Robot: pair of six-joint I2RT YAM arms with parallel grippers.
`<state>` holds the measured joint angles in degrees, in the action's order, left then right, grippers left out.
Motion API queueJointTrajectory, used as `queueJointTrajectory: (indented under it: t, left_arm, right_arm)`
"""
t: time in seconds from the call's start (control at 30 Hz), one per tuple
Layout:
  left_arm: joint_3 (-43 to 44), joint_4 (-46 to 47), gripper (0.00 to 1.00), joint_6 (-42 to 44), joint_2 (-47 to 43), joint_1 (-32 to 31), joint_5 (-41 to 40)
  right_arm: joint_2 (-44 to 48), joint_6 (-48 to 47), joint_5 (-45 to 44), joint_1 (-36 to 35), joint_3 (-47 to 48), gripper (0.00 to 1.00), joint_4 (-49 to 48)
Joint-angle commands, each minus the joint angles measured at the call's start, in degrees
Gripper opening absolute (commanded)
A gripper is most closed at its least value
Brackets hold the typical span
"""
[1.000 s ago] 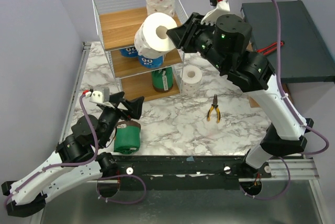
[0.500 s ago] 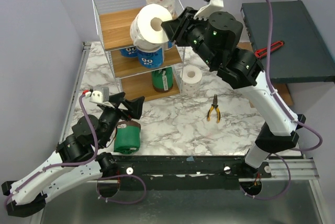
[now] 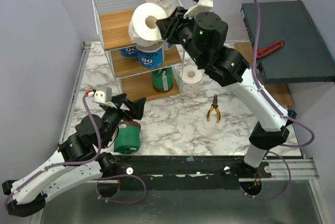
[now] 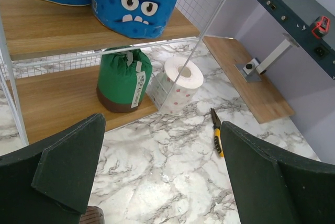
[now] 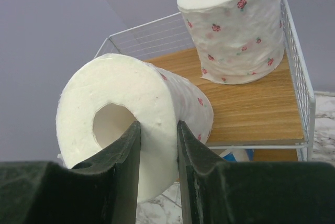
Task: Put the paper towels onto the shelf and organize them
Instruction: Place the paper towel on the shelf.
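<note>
Top external view: at the near-left corner of the marbled worktop (image 3: 178, 124) the left hand (image 3: 130, 104) is seen released, its jaws spread wide with nothing between them. Just beside it, toward the near edge, a lying green roll (image 3: 127, 136) is found on its side; whether it is touched by the hand cannot be told. Right of the worktop's middle, yellow-handled pliers (image 3: 213, 110) are laid flat, well apart from every roll.

The shelf (image 3: 118, 25) is stood at the far edge, left of the middle. In the left wrist view a standing green roll (image 4: 123, 80) is shown upright at the right end of the bottom board, and a loose white roll (image 4: 180, 80) with red speckles is stood on the worktop just beside the shelf's right side. Two blue rolls (image 4: 137, 1) with cartoon eyes are kept on the middle board.

Higher up, the right hand (image 5: 157, 135) is clenched on the held white roll (image 5: 157, 93): one finger is pushed into the hollow core, the other pressed on the outer wall, so the paper is pinched between them. This roll is carried on its side in the air at the front edge of the top board. Behind it, a top white roll (image 5: 235, 25) is stood upright at the far-right corner of that board.
</note>
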<state>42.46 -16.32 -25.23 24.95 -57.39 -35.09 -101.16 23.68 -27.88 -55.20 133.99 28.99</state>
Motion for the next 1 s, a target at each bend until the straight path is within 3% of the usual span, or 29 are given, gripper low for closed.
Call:
queueJointTrajectory:
  t: [0.0,0.17,0.27,0.53,0.73,0.83,0.97]
  left_arm:
    - [-0.88,0.92,0.95,-0.52,0.21,0.17,-0.65]
    - [-0.97,1.09,0.95,-0.47,0.45,0.17,-0.59]
    - [-1.06,1.1,0.95,-0.52,0.5,0.17,-0.55]
    - [-0.9,1.71,0.95,-0.17,0.96,0.17,-0.14]
    - [0.08,3.12,0.95,0.98,2.37,0.16,0.17]
    - [0.3,8.05,0.95,4.12,4.0,0.21,-0.92]
    - [1.99,21.51,0.97,12.06,10.64,1.07,-1.94]
  right_arm:
    - [-1.08,-1.57,-2.82,-0.37,2.49,0.16,-5.17]
    - [-1.89,-1.83,-3.14,-0.39,3.03,0.2,-5.44]
    - [-2.04,-1.89,-2.94,-0.4,3.09,0.32,-5.53]
    - [-2.52,-1.23,-2.22,-0.35,2.06,0.49,-5.44]
    - [-3.81,-1.05,-1.7,-0.36,2.63,0.51,-5.35]
    - [-4.72,-0.51,-1.21,-0.35,2.76,0.51,-5.26]
    - [-5.58,0.54,-0.54,-0.35,2.46,0.51,-4.91]
